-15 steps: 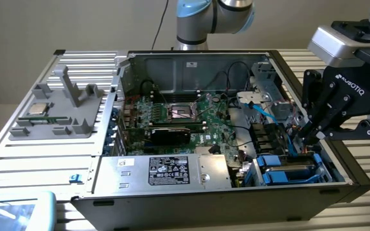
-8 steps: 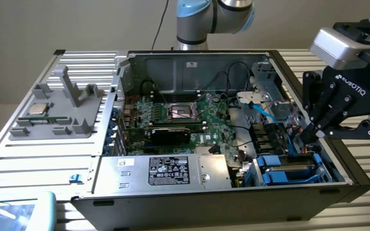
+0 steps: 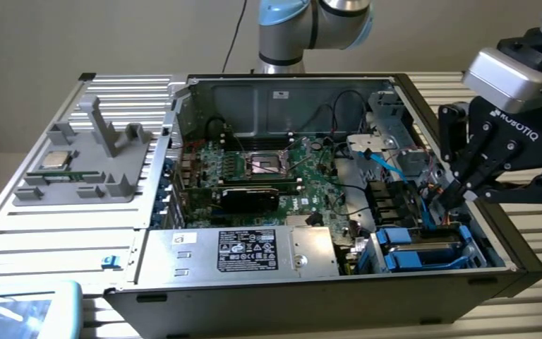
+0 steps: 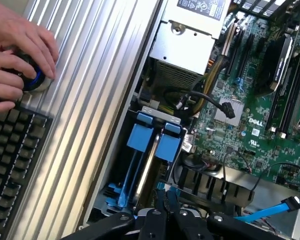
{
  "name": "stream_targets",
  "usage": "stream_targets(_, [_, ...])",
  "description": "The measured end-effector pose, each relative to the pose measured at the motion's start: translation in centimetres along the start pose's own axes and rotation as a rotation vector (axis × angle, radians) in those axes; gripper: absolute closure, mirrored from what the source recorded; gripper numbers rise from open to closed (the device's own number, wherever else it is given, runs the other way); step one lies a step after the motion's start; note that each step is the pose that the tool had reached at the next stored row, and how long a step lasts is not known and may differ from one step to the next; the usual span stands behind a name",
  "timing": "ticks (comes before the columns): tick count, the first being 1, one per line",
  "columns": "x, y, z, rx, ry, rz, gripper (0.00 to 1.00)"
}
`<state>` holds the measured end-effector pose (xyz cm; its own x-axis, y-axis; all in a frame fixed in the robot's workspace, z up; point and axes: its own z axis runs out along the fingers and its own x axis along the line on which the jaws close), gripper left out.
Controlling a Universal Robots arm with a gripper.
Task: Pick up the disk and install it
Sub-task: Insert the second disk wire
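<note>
While the black end effector (image 3: 454, 194) hangs with fingers drawn together, gripping nothing, the grey metal disk in blue plastic carrier (image 4: 155, 145) sits in the open computer case's (image 3: 281, 282) near-right bay.

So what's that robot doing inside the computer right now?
Hand at the drive bay, fingers closed. Grey metal disk with blue plastic carrier in the bay. Black cables nearby.

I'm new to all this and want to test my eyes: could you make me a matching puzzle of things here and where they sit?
1 disk
2 silver box
3 small chip
4 end effector

A on the grey tray outside the case
B in the case's corner, blue-framed
C over that corner
D along the case's near edge, black-and-white label

Pairs: 1-B, 2-D, 3-A, 4-C
</note>
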<state>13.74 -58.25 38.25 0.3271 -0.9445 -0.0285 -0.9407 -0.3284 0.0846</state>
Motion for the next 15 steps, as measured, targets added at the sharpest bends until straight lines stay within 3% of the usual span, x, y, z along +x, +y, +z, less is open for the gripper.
stream_targets(2, [0.0, 0.0, 0.01, 0.0031, -0.0088, -0.033, 0.89])
stream_targets(5, [-0.01, 0.0, 0.04, 0.0048, -0.014, -0.087, 0.89])
stream_targets(15, [0.0, -0.01, 0.15, 0.0025, -0.0114, -0.269, 0.89])
